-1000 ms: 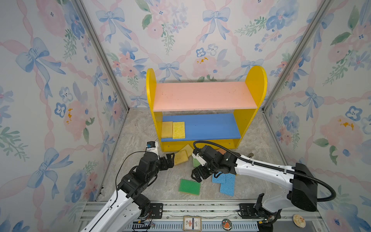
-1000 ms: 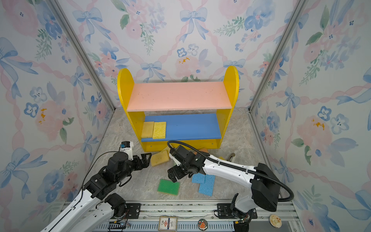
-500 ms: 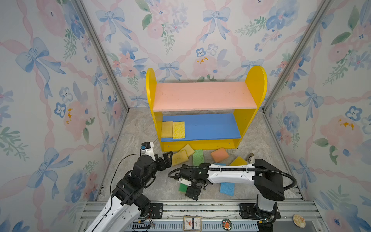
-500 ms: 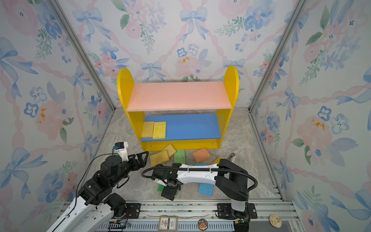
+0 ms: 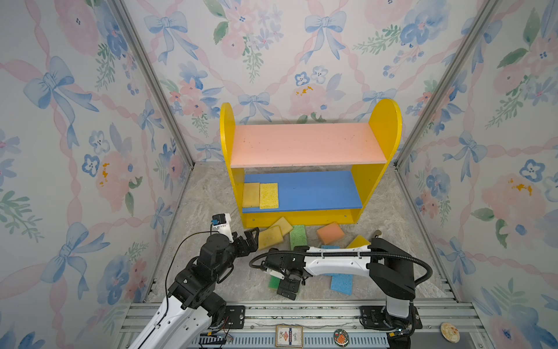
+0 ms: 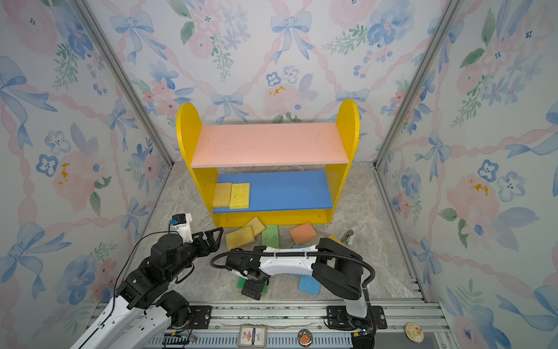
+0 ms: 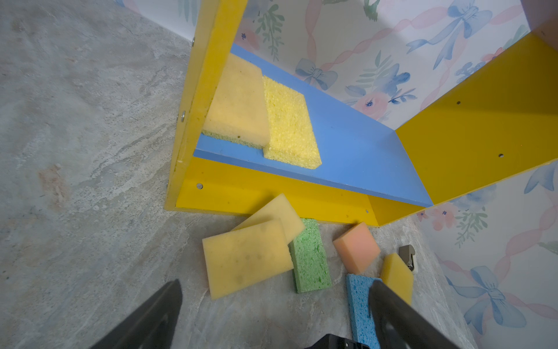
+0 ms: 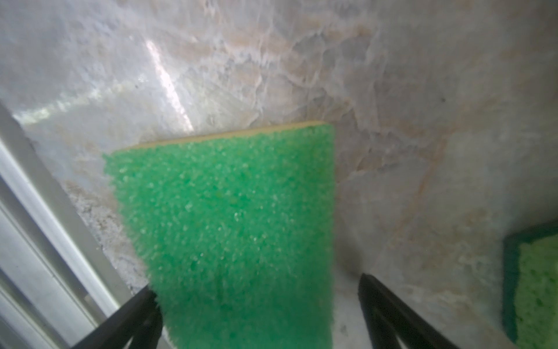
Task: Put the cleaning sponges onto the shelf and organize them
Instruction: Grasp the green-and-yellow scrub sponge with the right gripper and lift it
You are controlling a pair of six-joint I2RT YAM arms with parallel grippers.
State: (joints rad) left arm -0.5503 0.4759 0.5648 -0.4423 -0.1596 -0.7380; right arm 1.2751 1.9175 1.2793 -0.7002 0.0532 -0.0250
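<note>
Right now my right hand hangs low over the dark green sponge at the front of the surface, spread wide with the sponge between its fingers and nothing gripped, so I judge the pickup is the step in hand. Next I must close on its edges, lift, and carry it to the shelf, where two yellow sponges lie at the left end of the blue lower board. My left hand, wide open and empty, points at the yellow pair before the shelf. A small card on the front rail bears print too small to read.
</note>
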